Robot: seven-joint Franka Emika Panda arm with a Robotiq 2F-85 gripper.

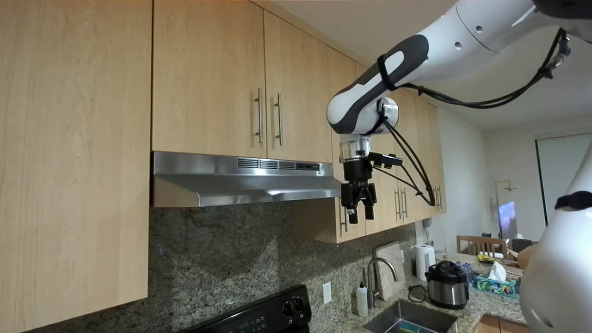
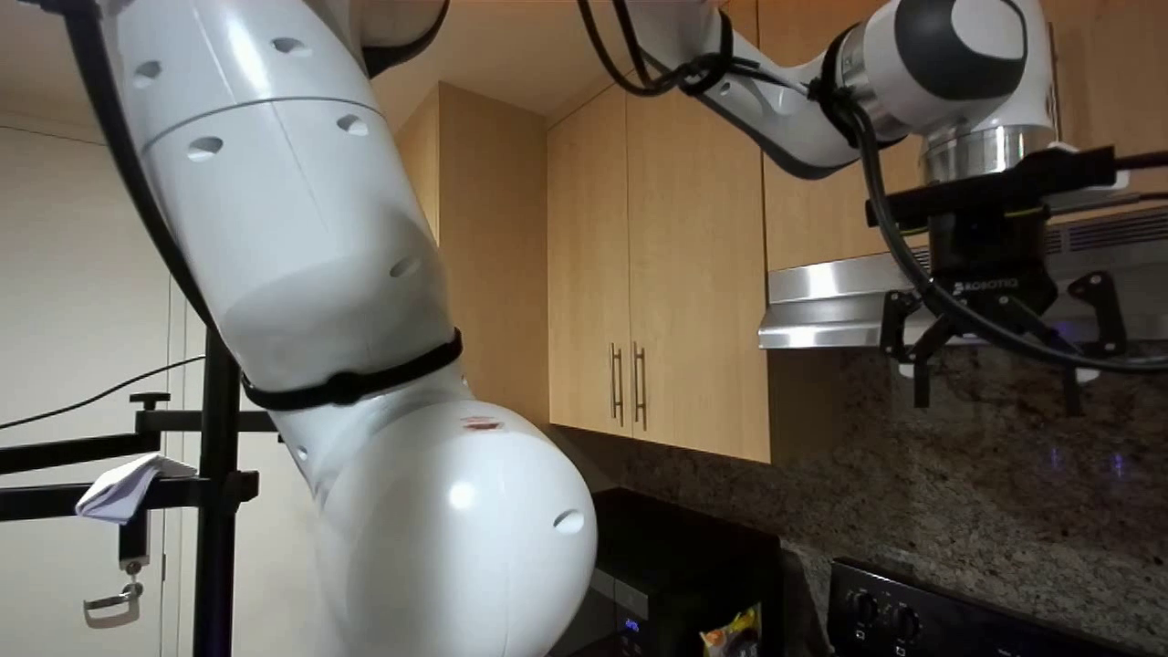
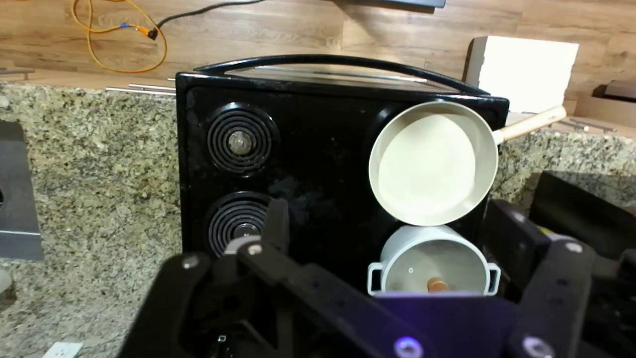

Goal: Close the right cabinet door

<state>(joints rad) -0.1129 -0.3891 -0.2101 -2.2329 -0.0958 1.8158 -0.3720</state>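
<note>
Item: right cabinet door (image 1: 301, 88), light maple, silver handle (image 1: 280, 119) along left edge. Location: above range hood (image 1: 245, 180), beside twin door (image 1: 208, 78). Condition: we find it shut, flush with twin door. Claw (image 2: 998, 392): spread wide, holding nothing, apart from door. Progress: we judge closing done; nothing left, save perhaps moving arm (image 1: 444, 51) away.

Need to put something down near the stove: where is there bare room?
In the wrist view, the counter between sink and stove is bare, as is the stovetop strip between coils and pan. Pan and pot crowd the side away from the sink, and the gripper hangs above.
</note>
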